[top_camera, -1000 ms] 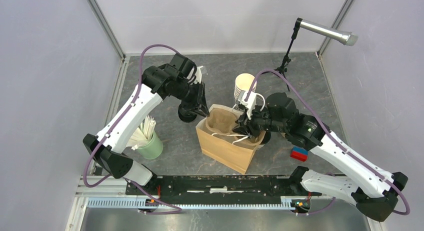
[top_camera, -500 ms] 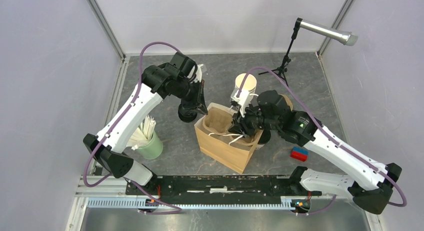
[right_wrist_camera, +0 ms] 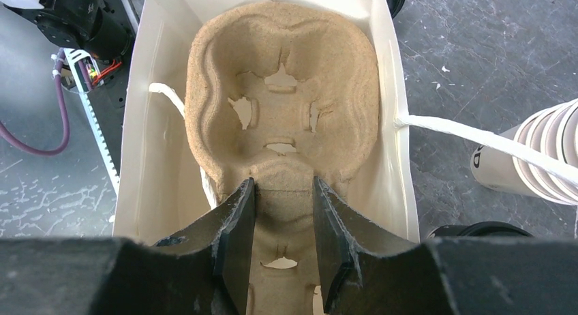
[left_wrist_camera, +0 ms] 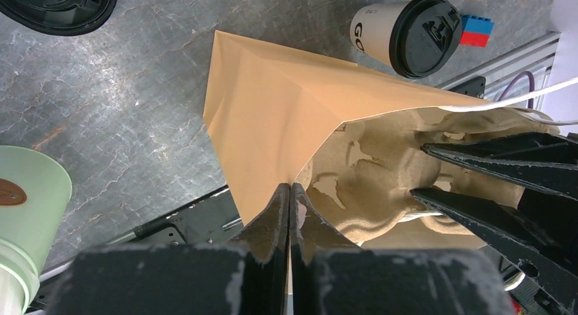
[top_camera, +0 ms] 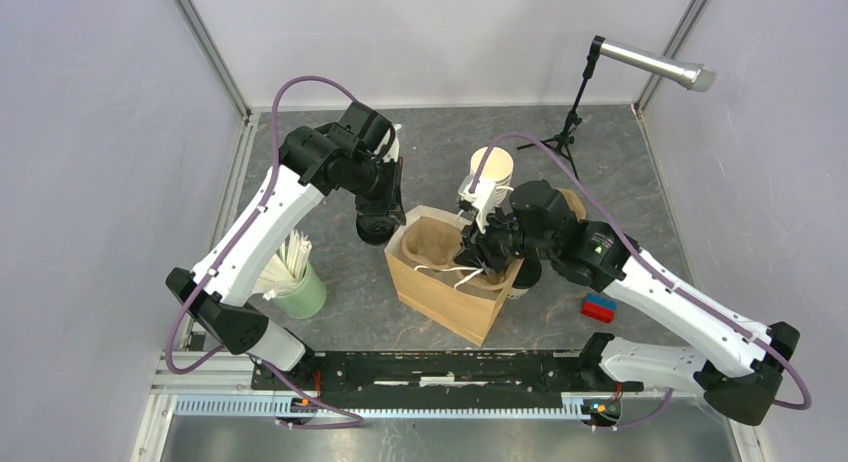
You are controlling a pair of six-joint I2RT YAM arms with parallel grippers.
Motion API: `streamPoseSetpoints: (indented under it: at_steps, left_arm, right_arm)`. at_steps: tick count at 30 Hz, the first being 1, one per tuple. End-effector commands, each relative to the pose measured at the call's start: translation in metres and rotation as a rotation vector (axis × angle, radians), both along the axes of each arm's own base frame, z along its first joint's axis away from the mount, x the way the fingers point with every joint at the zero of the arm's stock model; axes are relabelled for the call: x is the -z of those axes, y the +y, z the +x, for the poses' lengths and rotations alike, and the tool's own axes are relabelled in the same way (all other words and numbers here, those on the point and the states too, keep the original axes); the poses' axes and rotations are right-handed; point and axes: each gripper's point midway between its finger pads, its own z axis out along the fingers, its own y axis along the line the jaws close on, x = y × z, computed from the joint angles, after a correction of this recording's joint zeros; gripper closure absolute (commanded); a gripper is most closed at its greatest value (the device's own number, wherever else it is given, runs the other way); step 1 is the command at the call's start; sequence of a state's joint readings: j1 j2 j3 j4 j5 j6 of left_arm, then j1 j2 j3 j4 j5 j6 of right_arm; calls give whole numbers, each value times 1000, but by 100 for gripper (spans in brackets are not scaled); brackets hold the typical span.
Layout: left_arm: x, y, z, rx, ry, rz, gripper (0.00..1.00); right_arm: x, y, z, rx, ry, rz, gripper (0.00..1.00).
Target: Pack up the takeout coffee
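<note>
Left wrist view: the left gripper (left_wrist_camera: 290, 200) pinches the rim of the brown paper bag (left_wrist_camera: 272, 103), fingers pressed together. The takeout coffee (left_wrist_camera: 409, 32) sits outside the bag, upper right of the frame. Right wrist view: the right gripper (right_wrist_camera: 281, 223) squeezes the cup carrier (right_wrist_camera: 283, 83) inside the bag.

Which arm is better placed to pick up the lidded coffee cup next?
Probably right: the lidded cup stands beside the bag on its side, while the left gripper pinches the bag's rim.

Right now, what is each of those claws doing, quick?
Left gripper: closed, pinching the paper bag rim.
Right gripper: closed on the cardboard cup carrier inside the bag.
</note>
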State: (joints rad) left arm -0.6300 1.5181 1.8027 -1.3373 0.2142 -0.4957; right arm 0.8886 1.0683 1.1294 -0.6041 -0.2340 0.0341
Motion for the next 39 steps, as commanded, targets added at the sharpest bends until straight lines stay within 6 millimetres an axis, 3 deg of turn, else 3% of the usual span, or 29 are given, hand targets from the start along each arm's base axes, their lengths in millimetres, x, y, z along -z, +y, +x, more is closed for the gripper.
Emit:
streamPoseSetpoints:
  at_steps: [1, 5, 8, 10, 12, 14, 17, 22, 27, 31, 36, 39]
  left_arm:
    - [-7, -6, 1, 9, -13, -30, 98]
    - [-10, -4, 2, -4, -28, -30, 98]
    - [-13, -5, 3, 1, -31, -39, 97]
    - [-12, -6, 2, 3, -27, -39, 85]
    - [-13, -2, 4, -7, -41, -25, 80]
    - [-16, 2, 5, -19, -61, -16, 76]
    - [-25, 8, 6, -34, -87, -3, 57]
    - [-54, 16, 8, -58, -161, -11, 54]
    - [-88, 1, -5, 6, -184, -140, 50]
    - [-94, -16, -18, 88, -139, -225, 50]
    - [-106, -50, -42, 247, -119, -384, 47]
    - [-104, -60, -48, 302, -145, -412, 44]
  right_arm:
    - [-14, 9, 5, 21, 4, 47, 60]
    - [-25, 18, 8, 44, 20, 77, 61]
    - [-18, 18, 12, 68, 31, 63, 61]
    - [-12, 16, 12, 78, 38, 49, 58]
    - [-13, 14, 12, 80, 28, 45, 53]
    - [-21, 13, 14, 78, 1, 55, 49]
    - [-40, 16, 14, 61, -31, 87, 46]
    - [-59, 16, 13, 63, -47, 125, 46]
    - [-58, 12, 10, 63, -41, 121, 47]
    - [-62, 9, 5, 57, -36, 126, 49]
    - [-91, 7, 2, 61, -48, 176, 49]
    - [-106, 3, 1, 77, -57, 199, 49]
